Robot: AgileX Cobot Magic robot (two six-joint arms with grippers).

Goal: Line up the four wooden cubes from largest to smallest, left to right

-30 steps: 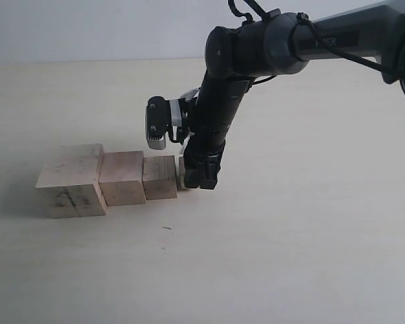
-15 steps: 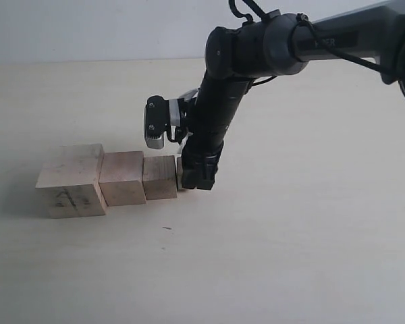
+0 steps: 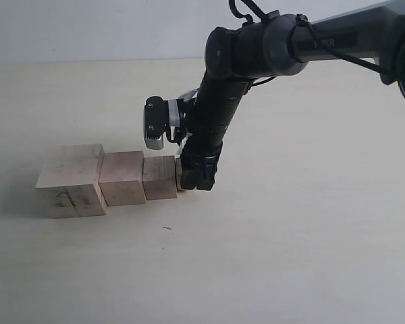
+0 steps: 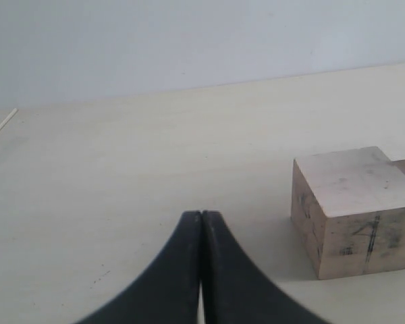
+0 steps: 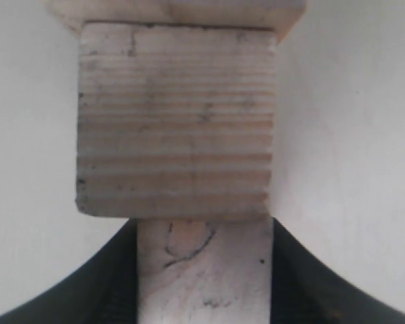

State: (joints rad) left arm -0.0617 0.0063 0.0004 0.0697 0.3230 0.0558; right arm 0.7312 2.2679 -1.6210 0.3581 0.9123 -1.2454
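The danger is at the release: the smallest cube (image 5: 202,270) sits pinched at the right end of the row, just left of centre in the exterior view, seemingly hard up against the third cube (image 3: 160,177). If the right tool (image 3: 197,177) drags as it lets go or lifts off crooked, it could twist that little block or shunt the third cube out of line. The right tool is partly closed, clamped on the smallest cube's sides with its tips low at the counter (image 3: 290,256), while the left tool (image 4: 201,270) has its fingers pressed together on nothing, clear of the largest cube (image 4: 354,209).
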